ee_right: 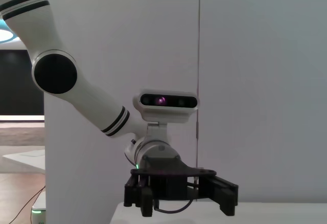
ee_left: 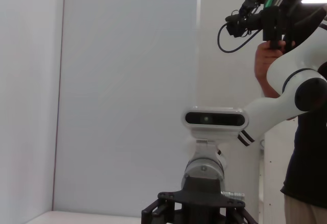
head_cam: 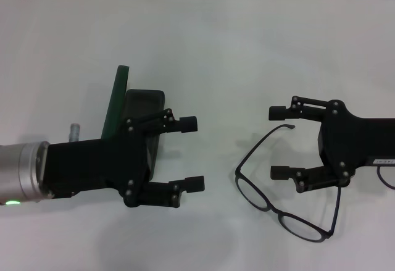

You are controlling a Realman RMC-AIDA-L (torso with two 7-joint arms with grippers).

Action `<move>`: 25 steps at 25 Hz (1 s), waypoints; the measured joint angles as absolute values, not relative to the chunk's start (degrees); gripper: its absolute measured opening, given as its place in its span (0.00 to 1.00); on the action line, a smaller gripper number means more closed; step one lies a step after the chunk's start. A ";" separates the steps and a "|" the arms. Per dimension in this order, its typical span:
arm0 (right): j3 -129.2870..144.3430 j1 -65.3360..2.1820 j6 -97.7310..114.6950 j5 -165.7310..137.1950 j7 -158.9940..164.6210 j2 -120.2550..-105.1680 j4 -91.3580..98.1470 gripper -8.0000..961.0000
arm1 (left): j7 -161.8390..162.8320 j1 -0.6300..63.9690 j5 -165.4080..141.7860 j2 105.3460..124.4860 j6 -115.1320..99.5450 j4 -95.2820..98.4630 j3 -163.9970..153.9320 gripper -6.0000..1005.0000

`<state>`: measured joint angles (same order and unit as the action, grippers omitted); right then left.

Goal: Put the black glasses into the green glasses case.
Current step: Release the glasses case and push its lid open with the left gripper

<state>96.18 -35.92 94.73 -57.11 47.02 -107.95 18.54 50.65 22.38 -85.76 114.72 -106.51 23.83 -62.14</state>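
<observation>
The task is barely begun, judging by how things lie. The black glasses (head_cam: pixel 285 187) rest on the white tabletop (head_cam: pixel 216 49), unfolded, lenses toward the near edge and the two temple arms reaching away from them. They are outside the green glasses case (head_cam: pixel 133 120), well apart from it, so the main step is not yet done.

The case stands open on the robot's left side, its green lid tilted up and the dark lined tray facing upward. That part looks ready; nothing lies in the tray as far as the head view shows, though the left arm covers much of it.

The left tool (head_cam: pixel 192 154) hovers over the near side of the case with its fingers spread wide and nothing between them. The right tool (head_cam: pixel 279 142) is at the glasses, also wide open and empty, one finger near the tip of the far temple arm and the other above the area between the arms. Whether it touches the frame cannot be told.

What remains: grip the glasses, carry them across to the case, and lay them in the tray.
</observation>
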 joint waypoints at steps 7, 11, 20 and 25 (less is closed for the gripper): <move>96.15 -35.95 94.46 -57.30 47.02 -108.30 18.54 0.92 | 49.60 21.81 -85.81 114.77 -106.32 24.05 -61.88 0.86; 96.15 -35.90 94.41 -57.31 47.02 -108.41 18.54 0.92 | 50.07 21.85 -85.51 114.88 -104.69 24.07 -59.91 0.86; 94.00 -33.87 94.15 -57.48 46.91 -108.10 18.61 0.92 | 86.32 22.35 -91.64 115.80 -83.08 42.24 -49.88 0.84; 93.95 -33.09 94.13 -57.49 46.92 -107.95 18.40 0.92 | 110.26 22.02 -110.60 116.85 -80.26 60.76 -50.09 0.84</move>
